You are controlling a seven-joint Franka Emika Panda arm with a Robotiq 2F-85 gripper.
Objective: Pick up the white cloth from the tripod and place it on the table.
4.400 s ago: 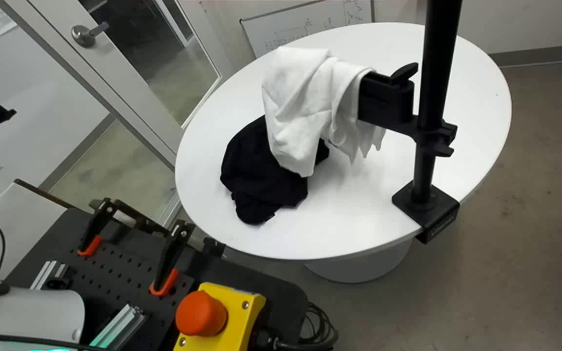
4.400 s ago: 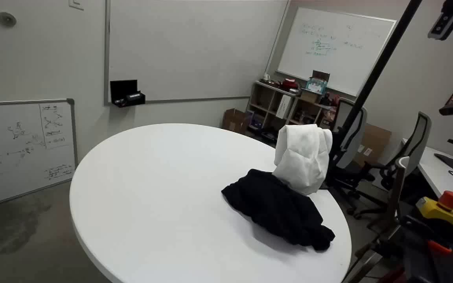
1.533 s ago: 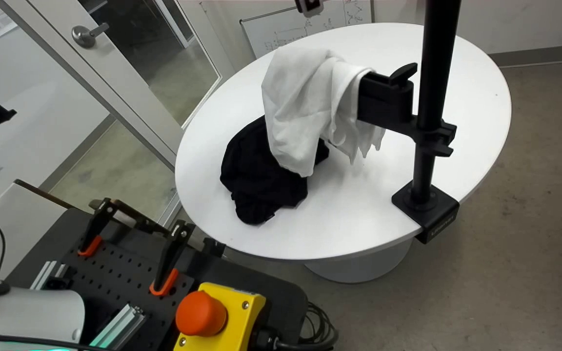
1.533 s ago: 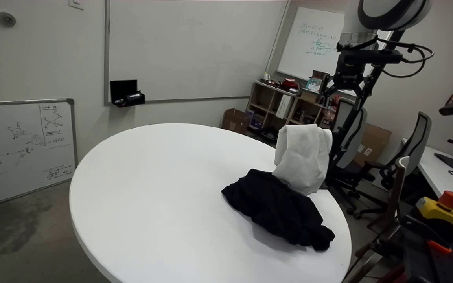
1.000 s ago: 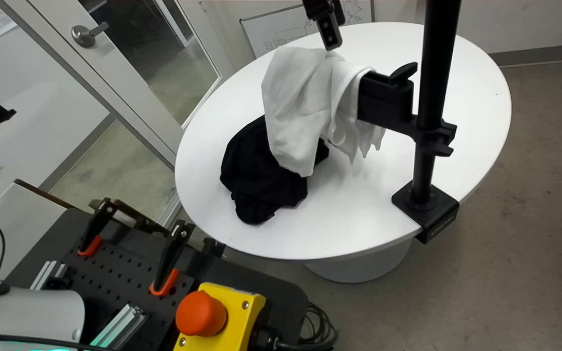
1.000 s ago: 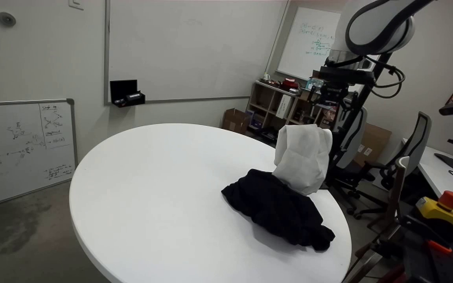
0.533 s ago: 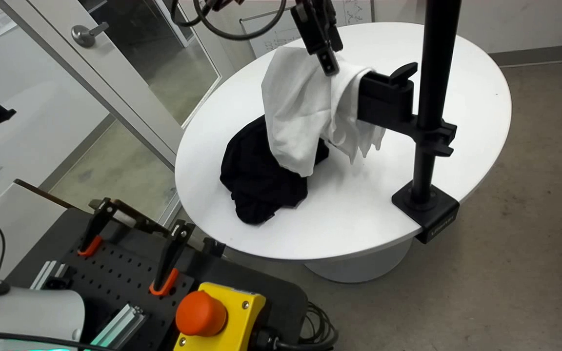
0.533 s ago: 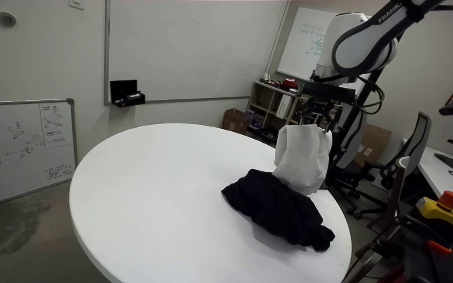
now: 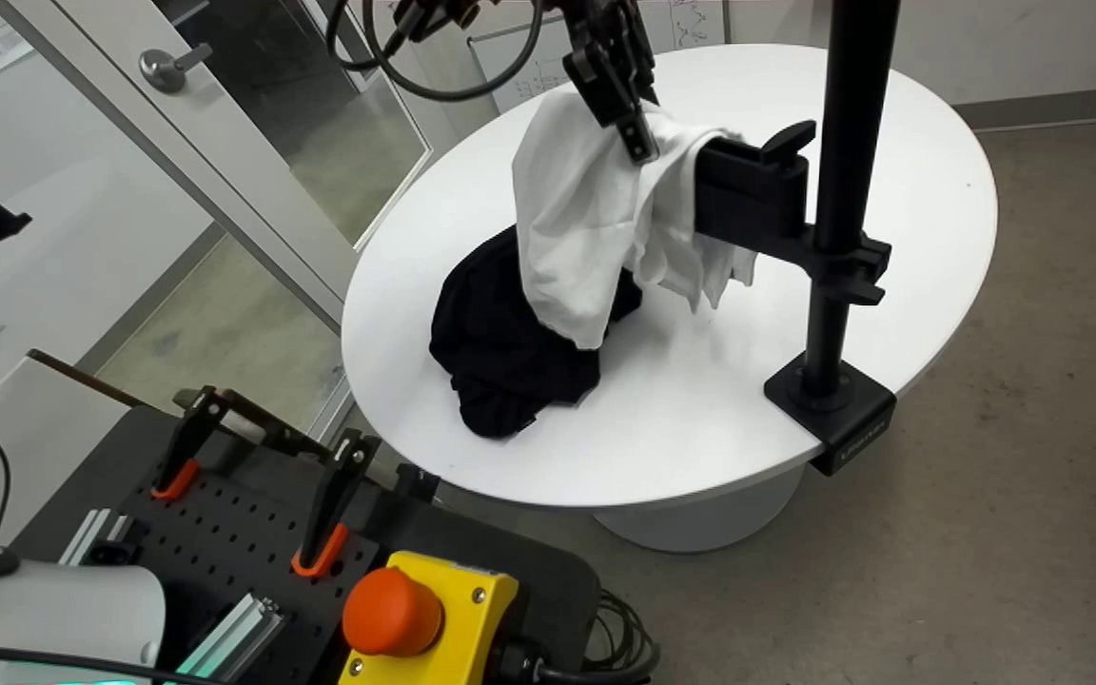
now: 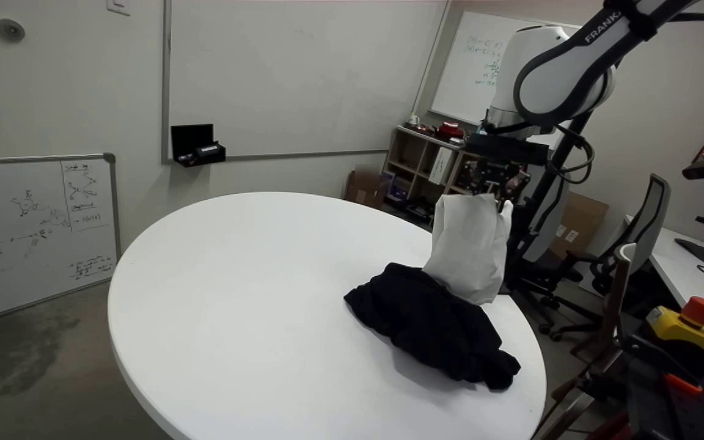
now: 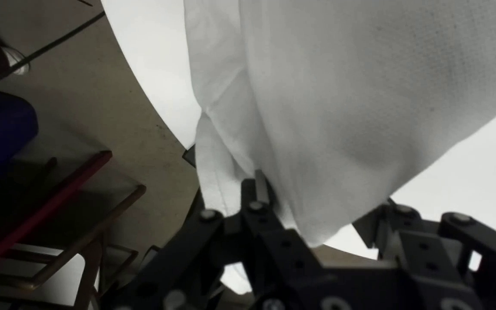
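The white cloth [image 9: 577, 219] hangs draped over the side arm of the black tripod [image 9: 841, 190], its lower end against a black cloth. My gripper [image 9: 645, 143] points down into the top of the white cloth. In the wrist view the fingers of the gripper [image 11: 322, 196] stand apart, with folds of the white cloth [image 11: 351, 129] between them; one of the fingers [image 11: 261, 189] presses into the fabric. The far fingertip is partly hidden by cloth. An exterior view shows the white cloth [image 10: 471, 250] pinched narrower at its top. Under it is the round white table [image 10: 254, 305].
The black cloth [image 9: 515, 352] lies crumpled on the table beneath the white one. The tripod's clamp base [image 9: 829, 404] grips the table edge. A black workbench with a yellow emergency-stop box [image 9: 458, 609] stands near the table.
My gripper came down from above onto the white cloth. Over the last half second its fingers drew closer together, and the cloth's top bunched and shifted slightly.
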